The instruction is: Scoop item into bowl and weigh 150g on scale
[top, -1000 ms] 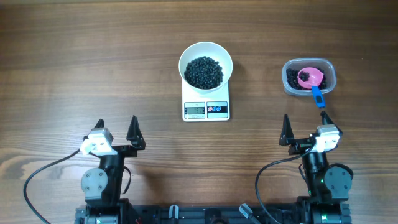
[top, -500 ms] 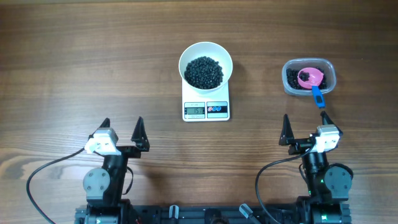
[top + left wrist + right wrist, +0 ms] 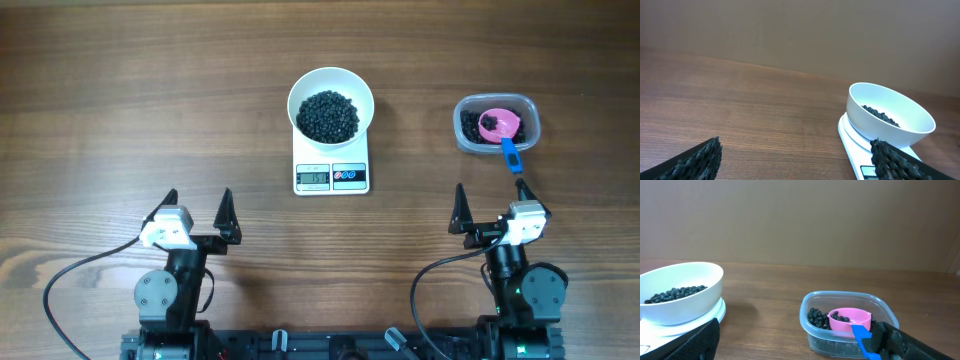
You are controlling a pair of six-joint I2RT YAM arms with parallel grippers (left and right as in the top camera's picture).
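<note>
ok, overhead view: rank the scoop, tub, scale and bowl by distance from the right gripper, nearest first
From the right gripper, at the front right:
1. scoop: its blue handle points back at the gripper, just ahead of it.
2. tub: right side, with the scoop in it.
3. scale: centre, display end toward the robot.
4. bowl: on the scale's far part.

Matt, grained brown wooden table (image 3: 765, 100); smooth, glossy round white bowl (image 3: 880, 131); shiny black beads (image 3: 328, 115); clear plastic rounded tub (image 3: 840, 294); pink plastic scoop (image 3: 849, 321); my rough black left finger pads (image 3: 695, 160).
</note>
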